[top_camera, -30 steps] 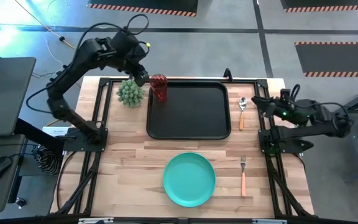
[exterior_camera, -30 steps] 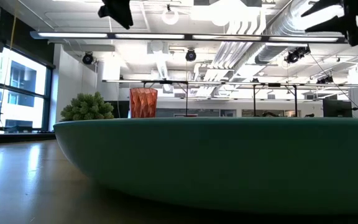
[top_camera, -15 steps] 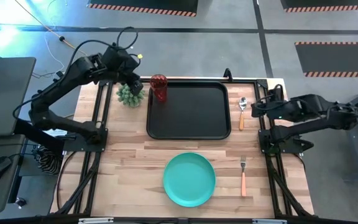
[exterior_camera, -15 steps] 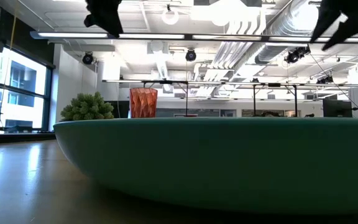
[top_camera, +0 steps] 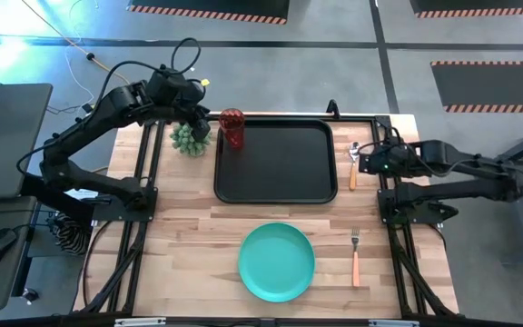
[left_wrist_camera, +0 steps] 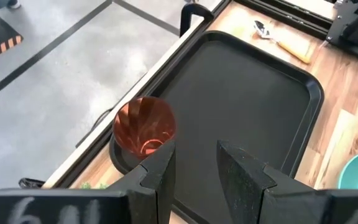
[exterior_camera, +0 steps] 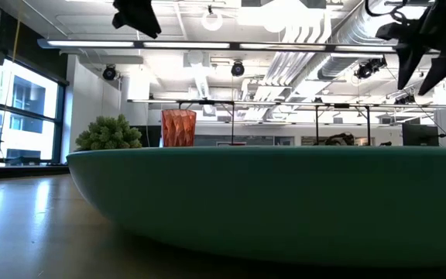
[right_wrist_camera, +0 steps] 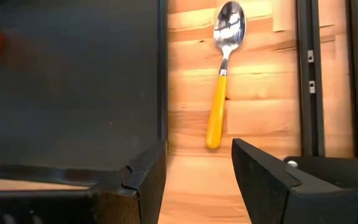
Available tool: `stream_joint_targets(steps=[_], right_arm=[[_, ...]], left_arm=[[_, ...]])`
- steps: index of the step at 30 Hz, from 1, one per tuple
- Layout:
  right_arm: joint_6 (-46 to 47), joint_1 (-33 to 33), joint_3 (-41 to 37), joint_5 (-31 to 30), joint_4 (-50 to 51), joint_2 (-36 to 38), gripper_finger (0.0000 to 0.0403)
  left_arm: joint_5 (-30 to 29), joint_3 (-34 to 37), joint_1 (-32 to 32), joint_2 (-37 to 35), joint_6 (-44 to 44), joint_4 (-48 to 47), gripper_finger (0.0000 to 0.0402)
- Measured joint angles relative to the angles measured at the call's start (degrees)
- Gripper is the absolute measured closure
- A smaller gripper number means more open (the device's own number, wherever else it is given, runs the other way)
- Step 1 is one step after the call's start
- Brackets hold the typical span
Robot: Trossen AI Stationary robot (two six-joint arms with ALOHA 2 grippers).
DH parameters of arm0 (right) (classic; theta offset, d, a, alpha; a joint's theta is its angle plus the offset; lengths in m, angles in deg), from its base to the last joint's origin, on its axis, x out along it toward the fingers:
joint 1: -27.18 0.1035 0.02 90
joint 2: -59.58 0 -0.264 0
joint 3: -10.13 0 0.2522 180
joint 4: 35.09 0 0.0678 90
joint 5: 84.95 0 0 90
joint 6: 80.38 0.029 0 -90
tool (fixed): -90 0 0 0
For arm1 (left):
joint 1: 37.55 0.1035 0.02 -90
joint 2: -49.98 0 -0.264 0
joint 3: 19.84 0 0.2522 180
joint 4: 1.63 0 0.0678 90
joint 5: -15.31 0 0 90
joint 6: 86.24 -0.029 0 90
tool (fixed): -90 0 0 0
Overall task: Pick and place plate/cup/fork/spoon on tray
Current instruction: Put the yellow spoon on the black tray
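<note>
The red cup point(top_camera: 232, 128) stands upright in the far left corner of the black tray point(top_camera: 280, 177); it also shows in the left wrist view point(left_wrist_camera: 145, 125). My left gripper point(top_camera: 200, 119) point(left_wrist_camera: 195, 167) is open and empty, above the table just left of the cup. The orange-handled spoon point(top_camera: 353, 163) point(right_wrist_camera: 221, 93) lies on the table right of the tray. My right gripper point(top_camera: 368, 164) point(right_wrist_camera: 197, 168) is open and empty, above the table close beside the spoon. The fork point(top_camera: 355, 255) lies at the near right. The teal plate point(top_camera: 277, 262) lies flat near the front edge.
A green spiky plant point(top_camera: 190, 136) stands left of the tray, under my left arm. Black frame rails point(top_camera: 398, 213) run along the table's left and right sides. Bare wood lies between the tray and the plate.
My left gripper has barely moved, still just left of the cup; the cup stays upright in the tray corner. My right gripper has gone down and toward the table's left, closer to the spoon.
</note>
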Motion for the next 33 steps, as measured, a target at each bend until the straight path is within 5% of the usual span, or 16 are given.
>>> stream_joint_targets(steps=[21, 33], right_arm=[[-25.8, -22.1, -0.6, 13.6, -9.1, -17.1, 0.0231], [-27.3, -23.8, -0.6, 13.8, -11.5, -24.0, 0.0231]], left_arm=[[0.0, 0.0, 0.0, 0.0, -1.2, 0.0, 0.0296], [0.0, 0.0, 0.0, 0.0, -1.2, -0.1, 0.0296]])
